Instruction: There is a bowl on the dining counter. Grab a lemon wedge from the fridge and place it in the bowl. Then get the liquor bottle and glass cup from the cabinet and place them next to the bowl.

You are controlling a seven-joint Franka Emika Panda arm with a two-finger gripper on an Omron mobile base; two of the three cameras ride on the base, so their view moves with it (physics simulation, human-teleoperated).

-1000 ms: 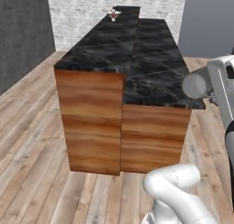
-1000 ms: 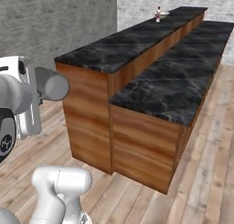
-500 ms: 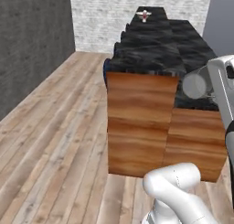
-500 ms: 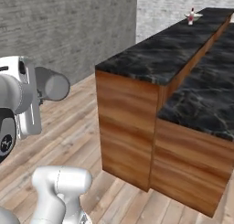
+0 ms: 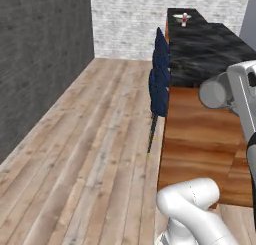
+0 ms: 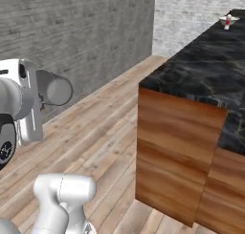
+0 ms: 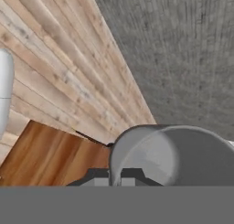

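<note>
The jaws are shut on the glass cup [image 7: 176, 154]. Far down the counter [image 5: 210, 54], the liquor bottle [image 5: 184, 19] stands by the bowl [image 5: 178, 17].

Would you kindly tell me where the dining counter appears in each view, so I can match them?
Left base view: the dining counter runs up the right side.
Right base view: right half, near corner central.
Hand view: its wood side, lower left.
Shared landmark: the grey wall.
</note>
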